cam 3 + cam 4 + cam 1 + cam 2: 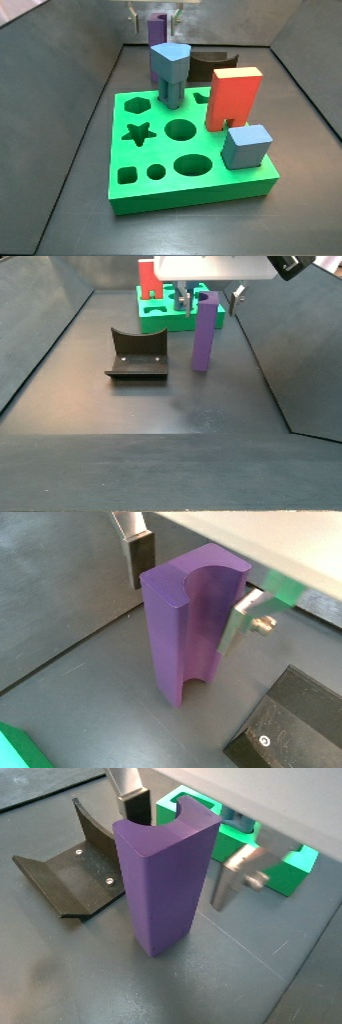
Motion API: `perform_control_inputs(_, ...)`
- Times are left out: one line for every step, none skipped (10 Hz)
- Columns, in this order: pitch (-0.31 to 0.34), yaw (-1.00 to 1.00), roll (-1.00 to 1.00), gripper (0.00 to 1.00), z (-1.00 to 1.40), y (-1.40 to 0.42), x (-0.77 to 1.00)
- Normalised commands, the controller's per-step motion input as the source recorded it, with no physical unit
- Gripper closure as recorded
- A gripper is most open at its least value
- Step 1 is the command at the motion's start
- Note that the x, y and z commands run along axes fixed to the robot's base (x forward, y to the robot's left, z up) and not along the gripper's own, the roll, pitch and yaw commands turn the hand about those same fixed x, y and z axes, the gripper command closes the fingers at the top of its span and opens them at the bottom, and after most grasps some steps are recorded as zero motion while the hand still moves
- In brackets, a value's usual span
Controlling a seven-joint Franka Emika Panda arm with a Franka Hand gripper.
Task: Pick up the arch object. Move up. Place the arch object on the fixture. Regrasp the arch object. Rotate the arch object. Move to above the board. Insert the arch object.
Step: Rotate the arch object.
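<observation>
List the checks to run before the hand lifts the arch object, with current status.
1. Hand straddles the top of the arch object: ok.
2. Fingers clamped on it: no.
3. Arch object upright, base on the floor: ok in a side view.
4. Fixture has nothing on it: ok.
5. Arch object stands apart from the fixture: ok.
6. Matching hole in the board free: cannot tell.

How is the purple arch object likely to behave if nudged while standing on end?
The arch object stands tall on a narrow end, so it probably tips easily. Its flat faces suggest sliding, not rolling. It looks rigid. The hand brackets its top, fingers close beside it.
</observation>
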Motion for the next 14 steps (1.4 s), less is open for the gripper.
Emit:
perform_control_inputs(-0.056,-0.02,0.04,0.0,1.0,0.0,0.0)
perform_control_inputs(-0.039,-0.02,0.04,0.0,1.0,0.0,-0.01)
perform_control_inputs(0.004,-0.02,0.03,0.0,0.91,0.0,-0.03)
perform_control_inputs(0.013,-0.01,0.03,0.0,0.8,0.0,-0.03)
perform_control_inputs(0.034,-0.01,0.03,0.0,0.56,0.0,-0.01)
perform_control_inputs(0.049,-0.01,0.03,0.0,0.37,0.01,0.0)
perform_control_inputs(0.067,-0.01,0.03,0.0,0.18,0.01,0.01)
perform_control_inputs(0.012,-1.0,0.0,0.0,0.0,0.08,0.0)
perform_control_inputs(0.012,-1.0,0.0,0.0,-0.01,0.08,0.0)
perform_control_inputs(0.011,-1.0,0.0,0.0,0.0,0.07,0.01)
perform_control_inputs(0.012,-1.0,0.0,0.0,0.0,0.04,0.01)
perform_control_inputs(0.012,-1.0,0.0,0.0,0.0,0.03,0.01)
perform_control_inputs(0.013,-1.0,0.0,0.0,0.0,0.03,0.01)
perform_control_inputs(0.014,-1.0,0.0,0.0,0.0,0.03,0.01)
